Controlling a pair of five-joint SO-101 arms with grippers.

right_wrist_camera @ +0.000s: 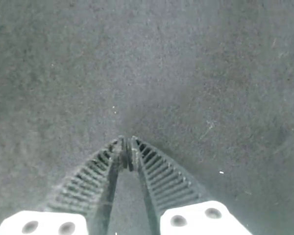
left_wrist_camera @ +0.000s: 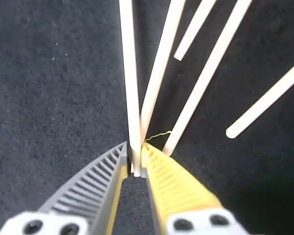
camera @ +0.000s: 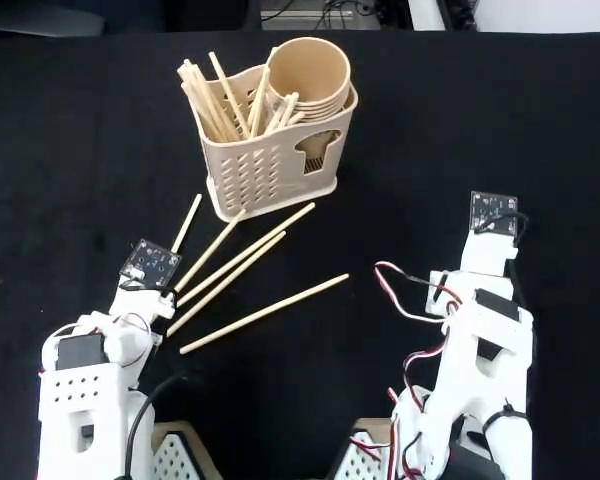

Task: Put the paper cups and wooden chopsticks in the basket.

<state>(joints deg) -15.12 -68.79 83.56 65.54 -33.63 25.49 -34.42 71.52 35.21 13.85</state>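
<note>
The beige slotted basket [camera: 270,172] stands at the back of the black table. It holds a stack of paper cups [camera: 310,68] and a bunch of wooden chopsticks [camera: 215,100]. Several loose chopsticks [camera: 265,313] fan out on the cloth in front of it. At the near end of that fan, my left gripper [left_wrist_camera: 137,159] is shut on the end of one chopstick [left_wrist_camera: 129,88]. A second chopstick [left_wrist_camera: 159,73] lies against the yellow fingertip [left_wrist_camera: 154,156]. My right gripper [right_wrist_camera: 126,147] is shut on nothing, low over bare cloth at the right.
Black cloth covers the whole table [camera: 480,120]. Red and white cables [camera: 405,295] loop off the right arm. Open cloth lies to the right of the basket and between the two arms.
</note>
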